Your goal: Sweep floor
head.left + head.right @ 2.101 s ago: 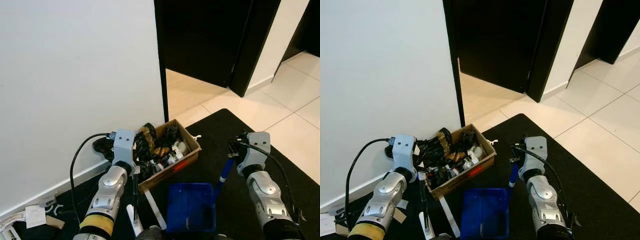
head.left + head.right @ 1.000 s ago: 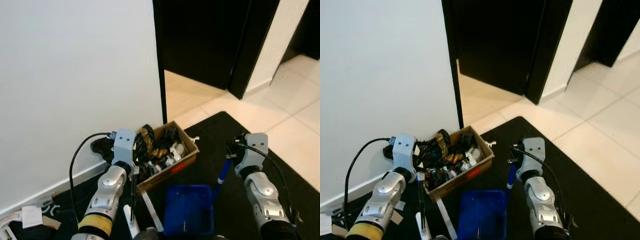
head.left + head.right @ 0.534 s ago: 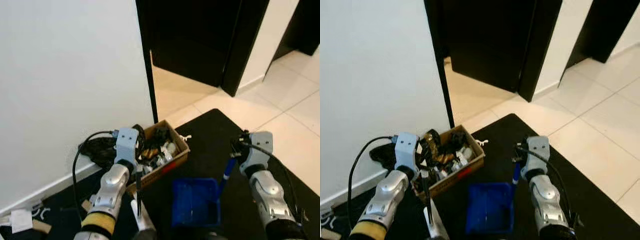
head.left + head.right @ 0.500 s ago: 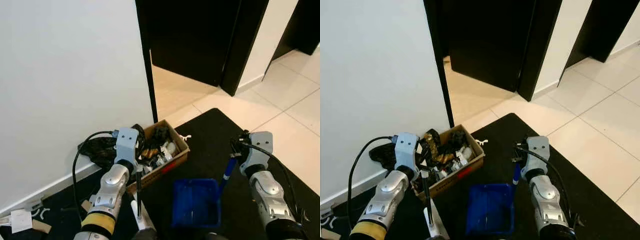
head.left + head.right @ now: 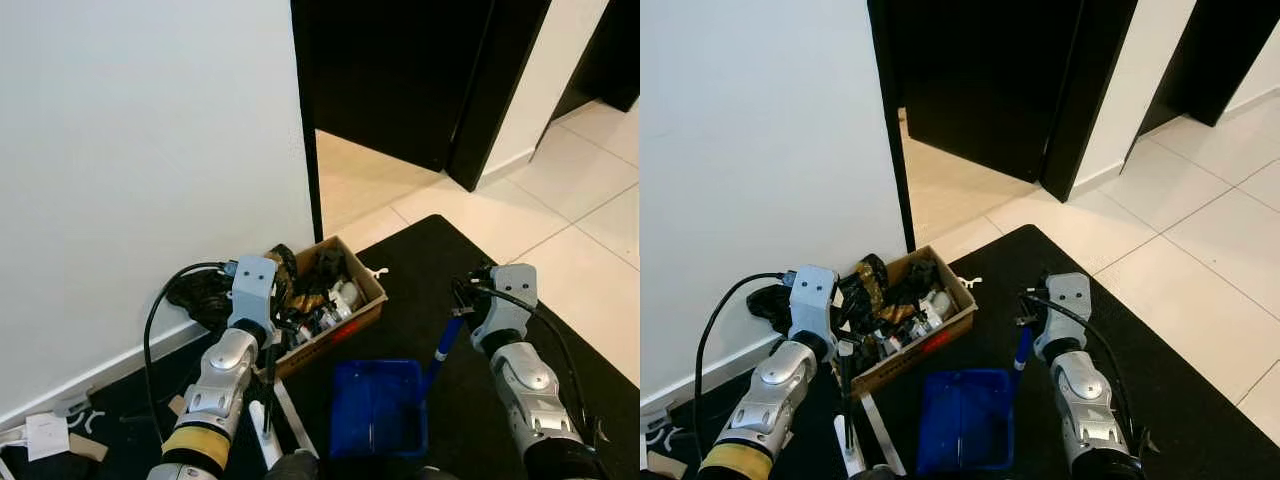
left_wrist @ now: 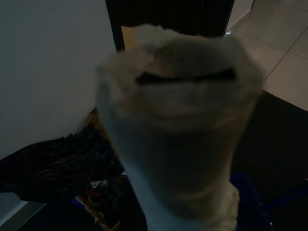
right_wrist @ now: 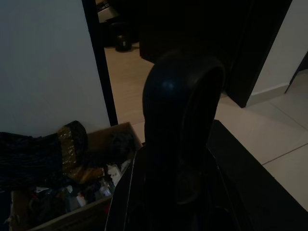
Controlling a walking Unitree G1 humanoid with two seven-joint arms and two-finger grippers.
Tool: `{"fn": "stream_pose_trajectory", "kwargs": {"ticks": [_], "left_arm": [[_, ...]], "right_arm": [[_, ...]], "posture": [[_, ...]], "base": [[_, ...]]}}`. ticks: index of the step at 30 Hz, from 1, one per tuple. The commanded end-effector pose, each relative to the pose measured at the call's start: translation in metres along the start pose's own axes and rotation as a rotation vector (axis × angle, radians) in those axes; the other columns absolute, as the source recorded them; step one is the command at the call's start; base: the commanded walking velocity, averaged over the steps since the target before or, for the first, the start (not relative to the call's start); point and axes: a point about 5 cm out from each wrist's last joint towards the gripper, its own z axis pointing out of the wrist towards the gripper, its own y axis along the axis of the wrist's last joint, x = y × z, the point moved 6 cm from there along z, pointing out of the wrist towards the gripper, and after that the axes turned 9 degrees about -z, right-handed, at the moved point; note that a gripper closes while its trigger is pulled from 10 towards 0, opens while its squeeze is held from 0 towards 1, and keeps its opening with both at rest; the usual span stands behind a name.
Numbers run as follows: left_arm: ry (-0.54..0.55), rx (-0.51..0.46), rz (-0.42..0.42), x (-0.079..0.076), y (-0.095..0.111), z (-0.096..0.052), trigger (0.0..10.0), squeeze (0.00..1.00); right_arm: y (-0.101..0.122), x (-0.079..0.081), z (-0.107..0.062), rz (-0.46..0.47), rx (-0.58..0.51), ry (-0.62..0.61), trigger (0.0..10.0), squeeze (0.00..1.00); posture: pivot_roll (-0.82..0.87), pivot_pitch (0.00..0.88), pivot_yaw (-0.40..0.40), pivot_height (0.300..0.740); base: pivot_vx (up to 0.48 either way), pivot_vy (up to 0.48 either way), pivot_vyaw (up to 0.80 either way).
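- The left gripper (image 5: 262, 368) is closed on the thin black handle (image 5: 267, 385) of a brush, whose white head (image 5: 266, 444) sits low on the dark rug (image 5: 430, 265); in the left wrist view the handle's pale, blurred end (image 6: 183, 120) fills the middle, so the fingers themselves cannot be made out there.
- The right gripper (image 5: 458, 312) is closed on the blue handle (image 5: 441, 347) of the blue dustpan (image 5: 378, 408); in the right wrist view that handle's dark looped end (image 7: 183, 125) stands close before the camera.
- The dustpan is a rectangular blue tray lying flat on the rug between the two arms, just in front of the cardboard box (image 5: 325, 310).
- Its handle slants up from the pan's right corner to the right gripper; the pan's long axis runs toward and away from the robot.
- The brush handle stands nearly upright, head down.
- Against half a second ago, the whole picture has shifted a little, so the camera moved; both grippers keep the same hold, and the pan lies slightly nearer the box.
- The box, full of dark clutter, stands by the white wall (image 5: 150, 150) beside a black door frame (image 5: 308, 130).
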Motion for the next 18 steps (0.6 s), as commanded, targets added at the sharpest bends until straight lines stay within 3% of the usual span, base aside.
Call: {"fn": "stream_pose_trajectory", "kwargs": {"ticks": [1,13,18], "left_arm": [[0.001,0.0,0.015,0.0024,-0.0003,-0.0016,10.0,0.0],[0.006,0.001,0.008,0.0026,-0.0006,-0.0013,10.0,0.0],[0.029,0.003,-0.008,0.0064,-0.0011,-0.0013,10.0,0.0]], "right_arm": [[0.0017,-0.0003,-0.0002,0.0,-0.012,-0.001,10.0,0.0],[0.0016,-0.0003,-0.0003,0.001,-0.011,-0.002,10.0,0.0],[0.0005,0.0002,-0.0012,0.002,-0.009,-0.002,10.0,0.0]], "posture": [[0.09,0.056,0.056,0.74],[0.08,0.06,0.056,0.74],[0.08,0.061,0.057,0.74]], "base": [[0.251,-0.405,0.0],[0.245,-0.41,0.0],[0.0,0.0,0.0]]}}
